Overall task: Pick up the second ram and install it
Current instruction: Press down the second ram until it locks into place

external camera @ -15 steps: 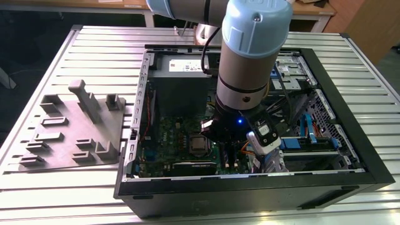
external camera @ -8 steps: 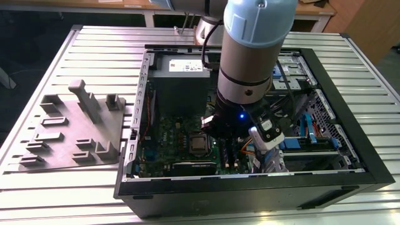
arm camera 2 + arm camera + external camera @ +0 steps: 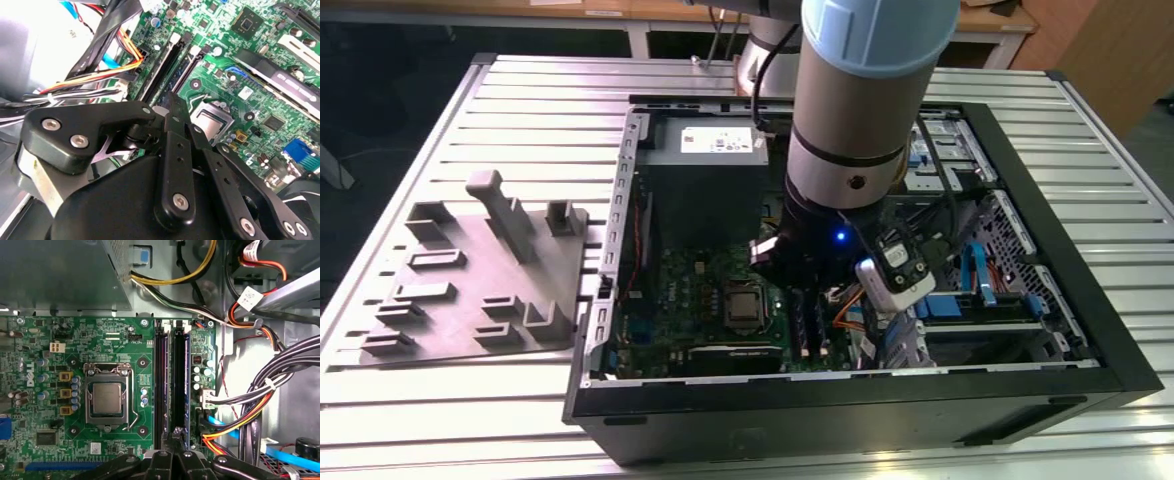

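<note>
Exterior view: black gripper low inside the open black computer case on the slatted metal desk. First wrist view — thin dark memory stick upright in its slot beside the silver processor socket, gripper fingers pressed together over its end.

Exterior view: we look down from high front at the open case. Both wrist views sit close over the motherboard, sharing its slots.

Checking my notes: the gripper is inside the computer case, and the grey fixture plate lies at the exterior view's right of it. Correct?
No. The exterior view shows the fixture plate left of the computer case; the gripper is inside.
</note>
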Tool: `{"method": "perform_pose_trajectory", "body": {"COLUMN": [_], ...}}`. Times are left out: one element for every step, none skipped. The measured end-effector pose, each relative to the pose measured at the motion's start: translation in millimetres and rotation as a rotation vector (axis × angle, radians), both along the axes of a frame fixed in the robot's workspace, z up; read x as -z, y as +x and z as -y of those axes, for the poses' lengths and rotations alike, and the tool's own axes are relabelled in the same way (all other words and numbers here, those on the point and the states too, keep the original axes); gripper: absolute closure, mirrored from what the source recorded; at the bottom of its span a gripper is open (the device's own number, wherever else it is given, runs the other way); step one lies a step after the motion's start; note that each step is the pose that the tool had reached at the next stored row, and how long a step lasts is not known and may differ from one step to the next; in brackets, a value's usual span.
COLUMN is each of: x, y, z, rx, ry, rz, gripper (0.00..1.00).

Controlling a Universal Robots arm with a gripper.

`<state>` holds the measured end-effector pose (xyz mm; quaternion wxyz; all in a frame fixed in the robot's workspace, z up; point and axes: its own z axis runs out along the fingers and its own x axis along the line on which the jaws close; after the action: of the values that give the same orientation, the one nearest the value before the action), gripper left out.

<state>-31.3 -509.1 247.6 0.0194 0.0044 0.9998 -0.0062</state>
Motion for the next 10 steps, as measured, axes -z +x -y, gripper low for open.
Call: {"method": "perform_pose_trajectory", "body": {"x": [-0.1,-0.1,0.0,0.0,0.2,0.4,0.5,0.5,0.7,0.9], "y": [0.0,0.0,0.1,0.0,0.0,0.0,0.0,0.0,0.0,0.0], "z": [0.0,-0.1,-0.6,-1.5,-2.6,-4.3,-6.5,-9.0,-11.6,-14.2], "rx": [0.0,0.0,0.0,0.0,0.0,0.0,0.0,0.0,0.0,0.0], "ry": [-0.0001,0.0007,0.0015,0.0024,0.0032,0.0037,0.004,0.0039,0.004,0.0044], "rz": [0.0,-0.0002,-0.0001,-0.0002,-0.0001,-0.0001,-0.0001,-0.0001,-0.0002,-0.0001], "gripper": [0.9,0.9,0.9,0.9,0.9,0.9,0.9,0.9,0.9,0.9]}}
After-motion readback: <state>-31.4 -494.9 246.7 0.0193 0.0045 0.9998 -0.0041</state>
